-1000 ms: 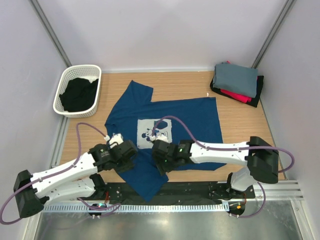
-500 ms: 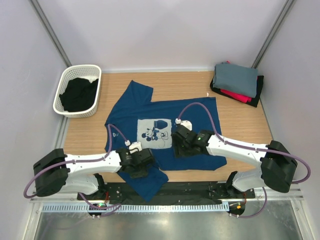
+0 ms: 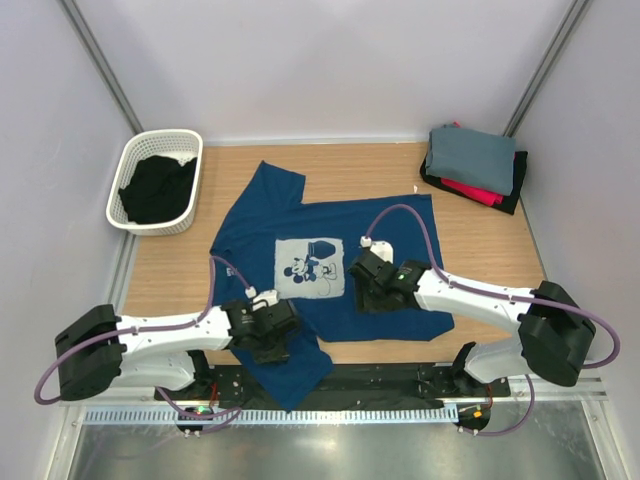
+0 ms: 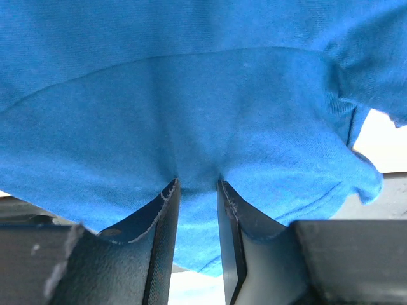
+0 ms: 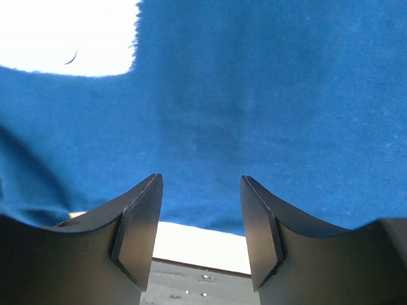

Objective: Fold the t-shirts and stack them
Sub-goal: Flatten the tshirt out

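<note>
Down at the near edge of the table [image 3: 470,230], the left pincer [image 3: 266,330] sits low on the navy tee [image 3: 330,220], parted over the cloth by the sleeve that trails off toward the rail. Just ahead of it and a touch to its right lies the pale Mickey print [image 3: 305,268], face up. The right pincer [image 3: 374,282] hovers over the tee's other half, jaws apart and nothing between them, with the print close on its left.

Why this spread? My read: 1 arm is to take a side of the tee while the other lines up for a matching hold, so the cloth can fold over evenly. Far beyond the right pincer, in the back corner, the folded stack [image 3: 470,150] waits, grey on top, red and black under it, and that is where this tee should end up. Far beyond the left pincer, a white basket [image 3: 147,225] holds dark cloth.

From overhead you get the layout, but both sets of fingertips hide under the wrists. The left wrist view settles it: 2 fingers [image 4: 159,222] nearly together, blue cloth lying nearly flat beneath the open gap. The right wrist view shows 2 fingers [image 5: 137,222] set wide over flat cloth, plus a washed-out white patch, possibly the print.
</note>
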